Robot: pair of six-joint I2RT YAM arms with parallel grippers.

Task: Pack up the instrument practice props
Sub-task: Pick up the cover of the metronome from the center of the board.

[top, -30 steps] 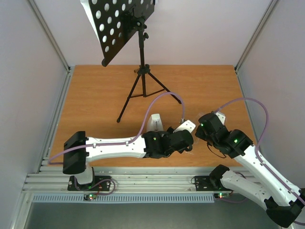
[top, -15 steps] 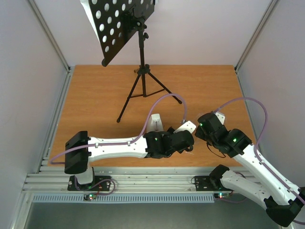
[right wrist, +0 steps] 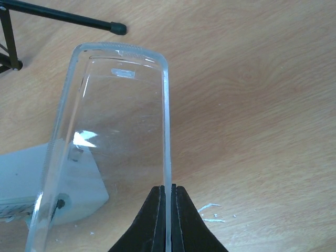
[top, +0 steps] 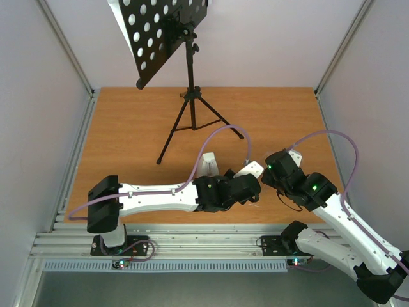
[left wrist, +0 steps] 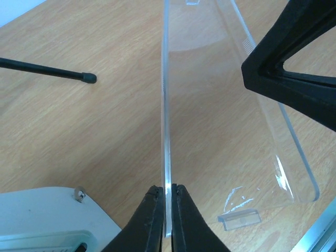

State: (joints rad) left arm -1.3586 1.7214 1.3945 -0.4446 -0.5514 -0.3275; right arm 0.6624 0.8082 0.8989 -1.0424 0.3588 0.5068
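Black right pincer (right wrist: 167, 198) is clamped on one long rim of a clear cover (right wrist: 118, 131), and the left pincer (left wrist: 167, 198) grips the opposite rim. The cover's long axis runs straight away from both. White metronome (right wrist: 23, 181) stands just beside the cover, nearer the left arm; the stand (top: 190, 70) is well apart, far across the surface (top: 275, 121).

Left hand (top: 254, 173) and right hand (top: 268, 174) sit close together near the metronome (top: 208, 164), music stand (top: 190, 70) behind.
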